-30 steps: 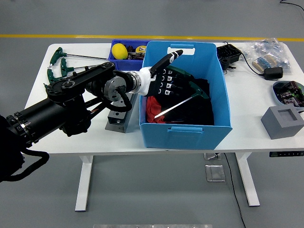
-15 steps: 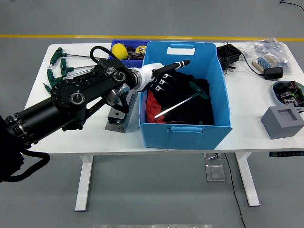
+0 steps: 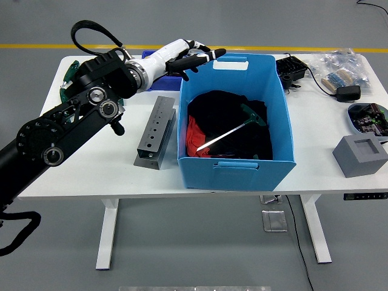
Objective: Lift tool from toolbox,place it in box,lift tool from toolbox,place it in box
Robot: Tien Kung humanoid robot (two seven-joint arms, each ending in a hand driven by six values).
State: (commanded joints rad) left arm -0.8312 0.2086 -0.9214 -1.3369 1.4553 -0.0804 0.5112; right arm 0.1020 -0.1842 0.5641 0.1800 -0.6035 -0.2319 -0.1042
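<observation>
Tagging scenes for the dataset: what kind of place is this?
Probably a workshop or factory-floor test bay, not a home: bare grey concrete floor with a yellow line, a white table holding a blue bin with a green-handled tool, and a grey metal block.

Black jointed arm (image 3: 79,121), white wrist, black-fingered robot hand (image 3: 191,59).

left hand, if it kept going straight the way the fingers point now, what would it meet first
Probably nothing low: the left hand, open and empty, points right across the back rim of the blue bin. It looks to pass above that rim, though depth is unclear.
</observation>
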